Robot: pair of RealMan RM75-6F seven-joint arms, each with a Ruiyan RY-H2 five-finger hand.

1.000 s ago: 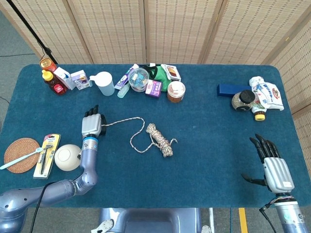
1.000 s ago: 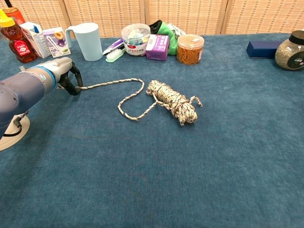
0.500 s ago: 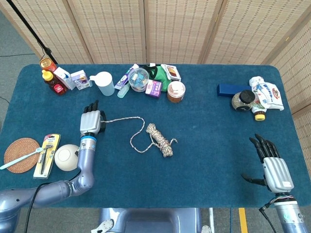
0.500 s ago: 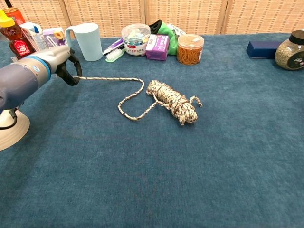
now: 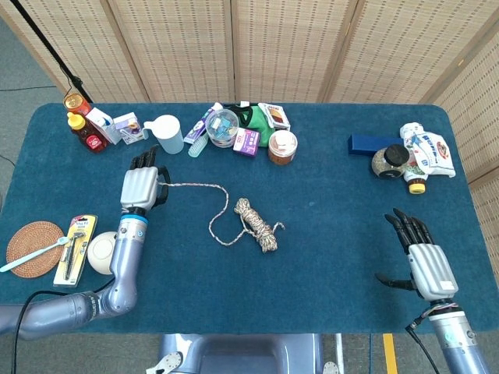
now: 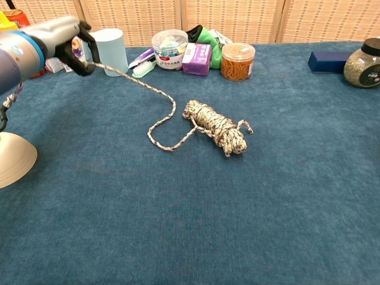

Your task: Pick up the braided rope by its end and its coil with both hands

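Above the table, left hand holds rope.

The scene is evenly and brightly lit from above, and no glare is seen on the blue table. Only soft, short shadows are cast under the rope and the cup. The head view is rendered sharp across the frame. In the chest view, the left hand at the frame's edge is shown large and slightly blurred, while the cloth's weave is resolved in the foreground.
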